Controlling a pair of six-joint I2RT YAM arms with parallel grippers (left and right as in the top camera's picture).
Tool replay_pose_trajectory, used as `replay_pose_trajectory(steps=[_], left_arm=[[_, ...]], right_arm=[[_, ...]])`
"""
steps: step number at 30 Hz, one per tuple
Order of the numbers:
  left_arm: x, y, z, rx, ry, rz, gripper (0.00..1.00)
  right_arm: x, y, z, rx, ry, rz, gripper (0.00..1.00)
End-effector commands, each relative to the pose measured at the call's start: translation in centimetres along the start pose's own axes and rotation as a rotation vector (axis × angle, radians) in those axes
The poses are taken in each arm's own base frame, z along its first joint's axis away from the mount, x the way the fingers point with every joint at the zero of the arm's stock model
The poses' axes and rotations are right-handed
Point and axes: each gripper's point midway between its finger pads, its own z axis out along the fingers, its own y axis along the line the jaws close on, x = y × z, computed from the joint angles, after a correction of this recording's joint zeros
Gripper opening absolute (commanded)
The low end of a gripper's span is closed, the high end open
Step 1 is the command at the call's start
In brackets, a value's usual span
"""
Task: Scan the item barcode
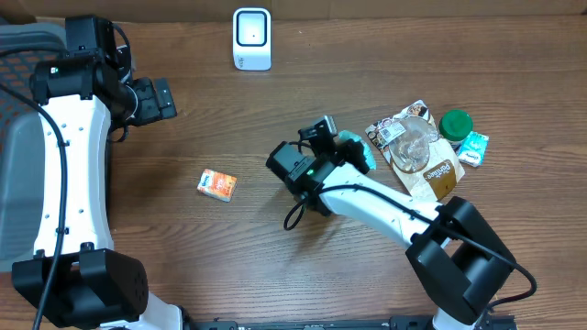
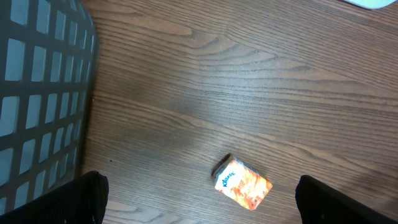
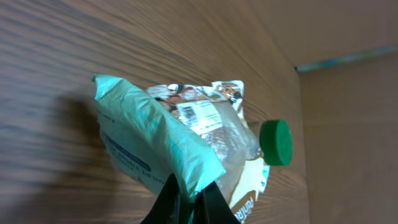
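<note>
Surface (image 1: 229, 266): open wood between scanner (image 1: 251, 38) at far edge and orange tissue pack (image 1: 217, 185). Right claw (image 3: 189, 196): clenched on teal packet (image 3: 149, 146), right of centre, beside snack bag (image 1: 417, 151). Left claw (image 1: 158, 99): released, fully spread.

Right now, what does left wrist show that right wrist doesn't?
Left wrist only: orange tissue pack lying flat, grey mesh basket at the left edge. Right wrist only: teal packet pinched in the shut right gripper, clear snack bag with a barcode label, green cap. Both: the wooden table.
</note>
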Motion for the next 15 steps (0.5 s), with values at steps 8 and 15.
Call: replay_pose_trajectory(steps=[8,15], left_arm=[[-0.2,0.1,0.1,-0.009,-0.002,-0.001,0.99],[-0.2,0.1,0.1,-0.009,-0.003,-0.001,1.0]], right_arm=[[1.1,8.2,-4.9,-0.412,0.003,-0.19,0.29],[2.3,11.3,-7.1,-0.626,0.066,-0.186,0.65]])
